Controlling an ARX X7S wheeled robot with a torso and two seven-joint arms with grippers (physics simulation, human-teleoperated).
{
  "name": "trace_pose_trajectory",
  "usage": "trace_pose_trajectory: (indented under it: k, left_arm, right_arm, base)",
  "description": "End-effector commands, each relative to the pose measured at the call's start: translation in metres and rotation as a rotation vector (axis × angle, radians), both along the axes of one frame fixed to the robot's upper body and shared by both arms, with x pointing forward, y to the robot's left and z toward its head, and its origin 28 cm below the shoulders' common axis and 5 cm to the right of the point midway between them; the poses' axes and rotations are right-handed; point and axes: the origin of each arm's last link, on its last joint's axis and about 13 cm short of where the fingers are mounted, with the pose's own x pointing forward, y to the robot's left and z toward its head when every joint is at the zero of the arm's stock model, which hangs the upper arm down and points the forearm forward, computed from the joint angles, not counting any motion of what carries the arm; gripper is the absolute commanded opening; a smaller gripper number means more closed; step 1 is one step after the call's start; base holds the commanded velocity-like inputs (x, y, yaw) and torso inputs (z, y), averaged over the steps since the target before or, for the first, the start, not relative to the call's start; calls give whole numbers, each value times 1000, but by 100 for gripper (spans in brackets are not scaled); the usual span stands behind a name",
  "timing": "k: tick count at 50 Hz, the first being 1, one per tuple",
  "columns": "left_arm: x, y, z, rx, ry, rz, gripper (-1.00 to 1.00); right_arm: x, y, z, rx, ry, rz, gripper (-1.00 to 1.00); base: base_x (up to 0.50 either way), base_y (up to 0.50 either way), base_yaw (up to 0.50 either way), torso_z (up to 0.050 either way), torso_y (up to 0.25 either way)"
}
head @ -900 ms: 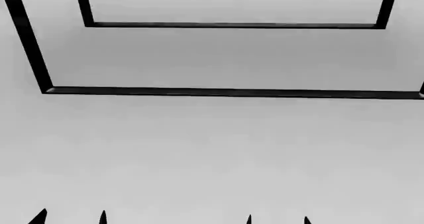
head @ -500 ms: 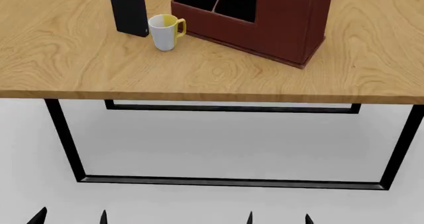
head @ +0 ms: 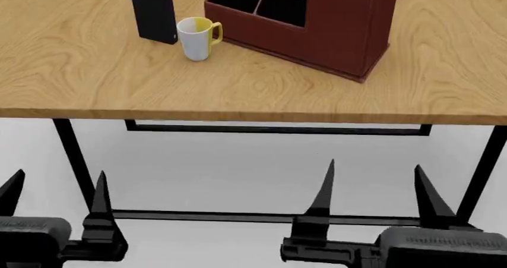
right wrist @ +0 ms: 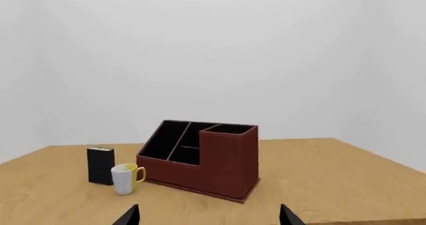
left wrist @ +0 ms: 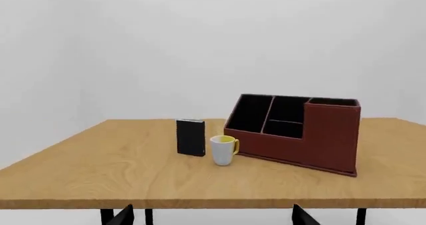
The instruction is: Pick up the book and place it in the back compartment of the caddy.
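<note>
From the left wrist view the table (left wrist: 100,180) spreads wide, and the book (left wrist: 191,137) stands upright on it, a dark slab with a pale top edge, well apart from both arms. Just beside it, at its 4 o'clock, stands the mug (left wrist: 224,149), white outside and yellow within, its handle turned toward the caddy (left wrist: 326,137). The caddy sits at the mug's 3 o'clock, near it but apart, red-brown with black-lined cells open at its lower front half and a taller block at its right, nearer end; which cell is the back compartment cannot be told from here. Two dark fingertips show at the bottom edge, set wide apart with nothing between them. In the head view the book (head: 154,15) stands at 11 o'clock on the table (head: 79,72), the mug (head: 195,38) just beside it at its 4 o'clock, and the caddy (head: 341,30) at 1 o'clock, partly cut off by the top edge. Below the table edge the left gripper (head: 56,194) and the right gripper (head: 376,188) point up toward the table, each with fingers spread and empty, both well short of the book. From the right wrist view the book (right wrist: 101,165), mug (right wrist: 125,178) and caddy (right wrist: 226,160) stand in a row on the table (right wrist: 332,185), and two spread fingertips show at the bottom edge.
</note>
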Motion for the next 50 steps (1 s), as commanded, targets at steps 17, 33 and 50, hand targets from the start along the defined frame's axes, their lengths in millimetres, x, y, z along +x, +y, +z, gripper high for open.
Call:
trace_pose_trajectory:
  k: [17, 33, 50]
  left_arm:
    - [-3, 8, 45, 12, -101, 36, 100]
    - [-1, 11, 50, -9, -114, 73, 100]
    - [-3, 6, 48, 8, -102, 25, 100]
  right_arm:
    - [-18, 1, 51, -144, -141, -4, 100]
    - [-21, 2, 55, -157, -150, 0, 100]
    - [-26, 0, 58, -145, -185, 10, 100]
  base:
    - [500, 98, 0, 0, 0]
    - [494, 314, 0, 0, 1]
    - [494, 163, 0, 0, 1]
